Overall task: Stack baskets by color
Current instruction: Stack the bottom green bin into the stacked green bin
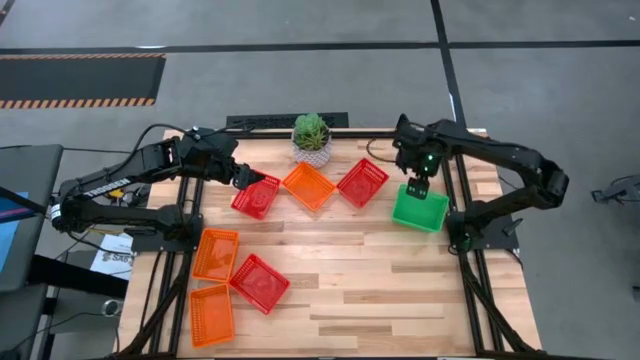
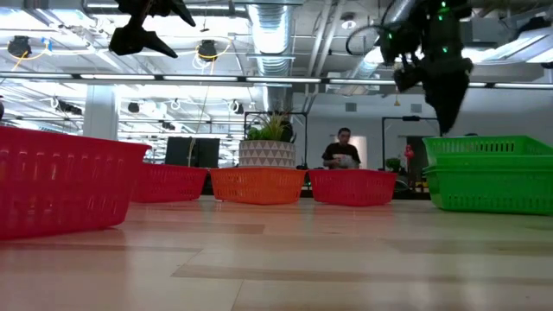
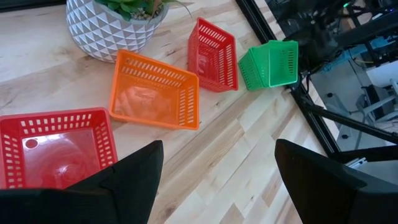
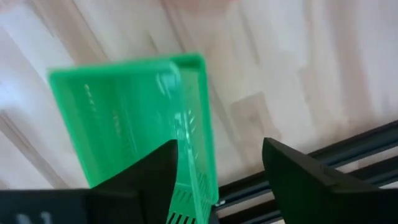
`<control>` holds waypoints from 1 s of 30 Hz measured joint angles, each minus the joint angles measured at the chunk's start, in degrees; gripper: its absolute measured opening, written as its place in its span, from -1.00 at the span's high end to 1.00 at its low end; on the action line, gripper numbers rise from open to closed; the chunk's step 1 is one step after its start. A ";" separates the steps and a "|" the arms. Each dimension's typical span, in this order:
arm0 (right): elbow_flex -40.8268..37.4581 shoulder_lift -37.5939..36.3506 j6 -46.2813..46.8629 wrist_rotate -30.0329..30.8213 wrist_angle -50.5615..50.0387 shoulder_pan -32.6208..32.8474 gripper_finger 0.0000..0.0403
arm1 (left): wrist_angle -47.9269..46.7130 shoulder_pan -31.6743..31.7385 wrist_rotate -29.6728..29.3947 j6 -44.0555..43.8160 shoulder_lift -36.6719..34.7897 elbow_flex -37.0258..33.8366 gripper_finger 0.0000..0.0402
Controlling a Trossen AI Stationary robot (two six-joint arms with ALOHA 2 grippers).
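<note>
High view shows my right end effector (image 1: pixel 418 187) at the desk's (image 1: pixel 380 290) three o'clock edge, fingers apart over the green stack (image 1: pixel 420 208), both fingers above its walls, nothing clamped. Green looks finished, so my judgement is to lift straight up before swinging away. My left end effector (image 1: pixel 248 177) hovers spread at ten o'clock over a red basket (image 1: pixel 256 197). The orange basket (image 1: pixel 308 186) sits at twelve; further reds and oranges lie toward seven.
</note>
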 joint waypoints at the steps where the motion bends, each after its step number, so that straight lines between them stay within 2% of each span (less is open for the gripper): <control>1: 1.58 0.00 0.06 -0.02 -0.35 0.04 -0.28 | 0.00 0.00 0.00 -0.06 0.00 0.00 -0.48; 3: 4.43 0.00 1.12 0.42 -0.47 0.08 -0.29 | 0.00 0.01 0.02 -0.07 0.00 0.00 -0.48; 6: 6.94 -0.03 4.13 4.38 -0.77 0.15 -0.29 | 0.00 0.00 0.02 -0.11 0.00 0.00 -0.48; 10: 5.34 -0.04 5.81 5.45 -1.42 0.10 -0.29 | -0.02 0.00 0.05 -0.09 0.00 0.00 -0.48; 16: 0.40 -0.44 5.69 -3.79 -1.57 1.42 -0.29 | -0.08 0.00 0.61 -0.07 0.00 0.00 -0.48; 20: -0.70 -1.57 5.53 -6.29 -2.20 2.09 -0.20 | -0.08 0.00 0.64 -0.10 0.00 0.00 -0.48; 25: -0.68 -3.95 5.35 -8.16 -2.86 1.53 0.13 | -0.08 0.02 0.61 -0.13 0.00 0.00 -0.48; 30: -0.66 -4.74 2.88 -11.11 -3.84 0.08 0.77 | -0.08 0.01 0.61 -0.20 0.00 0.00 -0.48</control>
